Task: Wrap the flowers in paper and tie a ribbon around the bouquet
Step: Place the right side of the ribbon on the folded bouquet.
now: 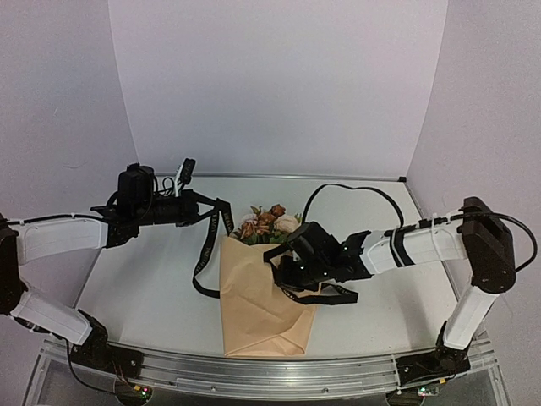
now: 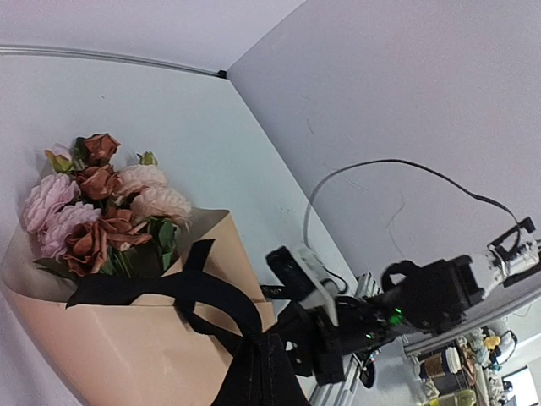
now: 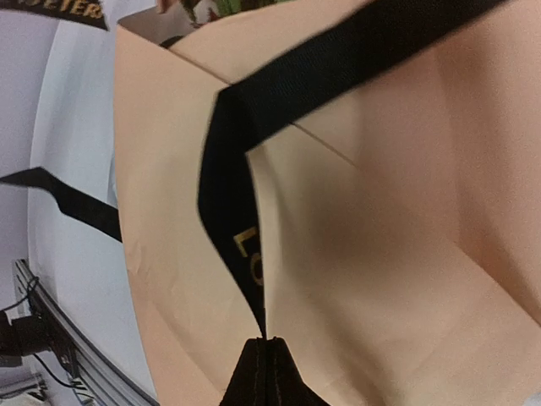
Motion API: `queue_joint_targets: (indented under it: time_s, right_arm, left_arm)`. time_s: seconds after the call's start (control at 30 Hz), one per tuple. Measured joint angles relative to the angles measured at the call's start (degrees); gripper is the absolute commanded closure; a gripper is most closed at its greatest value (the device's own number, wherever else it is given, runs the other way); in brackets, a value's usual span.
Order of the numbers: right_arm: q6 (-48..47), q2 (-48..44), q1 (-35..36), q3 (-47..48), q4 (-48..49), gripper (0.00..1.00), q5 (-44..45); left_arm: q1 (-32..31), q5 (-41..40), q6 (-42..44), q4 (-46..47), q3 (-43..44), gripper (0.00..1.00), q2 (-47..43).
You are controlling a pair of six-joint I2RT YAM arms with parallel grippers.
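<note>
I am working the tying step: the wrapping looks done, and the black ribbon (image 3: 338, 68) is going around the bouquet (image 1: 258, 296) but is not yet knotted, as far as I can judge. The left gripper (image 2: 255, 372) is pinching one run of ribbon between jaws pressed tight together. From those jaws the band is stretching forward to a loose crossing just under the flowers (image 2: 101, 211), which are poking out of the cone's open end well ahead of the fingertips. The right gripper (image 3: 266, 351) is likewise clamping the other run between closed jaws. Straight out from its tips the ribbon is climbing, folding over and crossing the tan paper (image 3: 380, 237), which is filling nearly everything beyond the jaws.

Next I am expecting to draw the two ends apart, away from each other, so the crossing cinches down on the cone. That calls for even tension on both sides, or the light bundle may slide or the paper may crumple.

The bouquet is lying on a plain white table (image 1: 144, 288), matte and bare around it. A pale lilac backdrop (image 1: 279, 85) is closing in three sides, and a metal rail (image 1: 279, 372) is running along the near edge.
</note>
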Motion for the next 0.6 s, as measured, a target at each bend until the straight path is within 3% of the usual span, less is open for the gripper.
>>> queue_joint_targets:
  time_s: [0.17,0.43,0.6]
  right_arm:
    - [6.04,2.71,-4.15,-4.25,11.6,1.0,-5.49]
    - [15.08,9.7,-6.79,-3.28,31.72,1.0,-13.31]
    - [19.47,11.87,-7.32,-5.14,39.98,0.77,-15.47]
  left_arm:
    - [-2.54,5.06,-0.23,2.9,0.37,1.0,-0.92]
    - [-13.56,11.19,4.19,4.9,6.56,1.0,4.85]
    - [-15.31,12.26,6.92,3.41,11.34,1.0,14.45]
